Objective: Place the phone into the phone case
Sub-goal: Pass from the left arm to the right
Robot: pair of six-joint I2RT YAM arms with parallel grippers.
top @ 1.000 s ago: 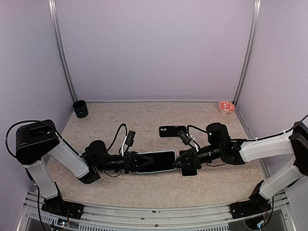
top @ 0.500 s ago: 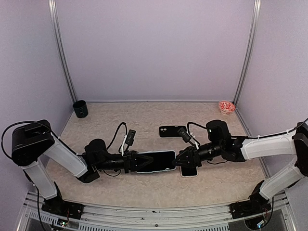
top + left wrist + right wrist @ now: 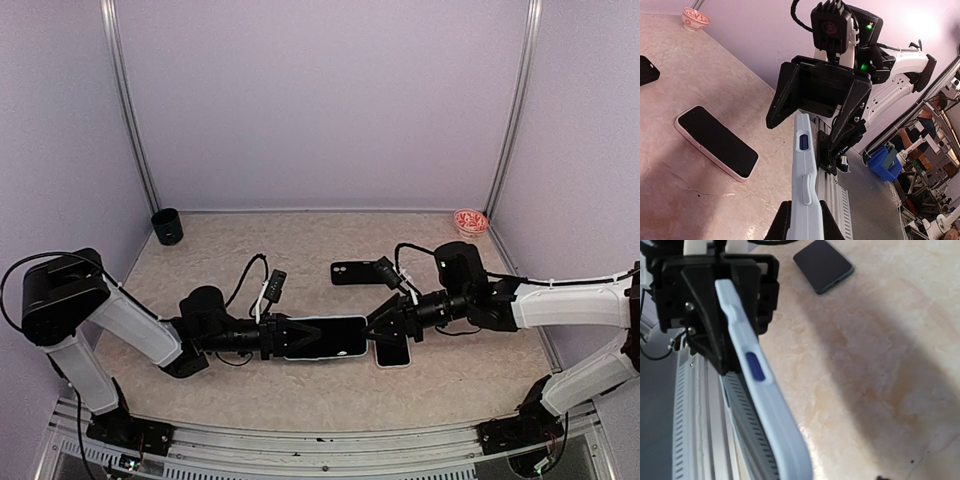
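left hand clamped on the case, right hand spread at its far end
left hand point(image 3: 802, 218) pinches one end of the pale case point(image 3: 805, 170) above the tabletop point(image 3: 300, 250); a dark face, likely the phone point(image 3: 325, 337), fills it. right hand point(image 3: 372, 331), fingers apart, straddles the free end: best press the corners in evenly while the left holds firm.

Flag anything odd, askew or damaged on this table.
Nothing stands out. The light-blue phone is gripped above the table by the left pincer; the white-edged phone lies flat and intact.
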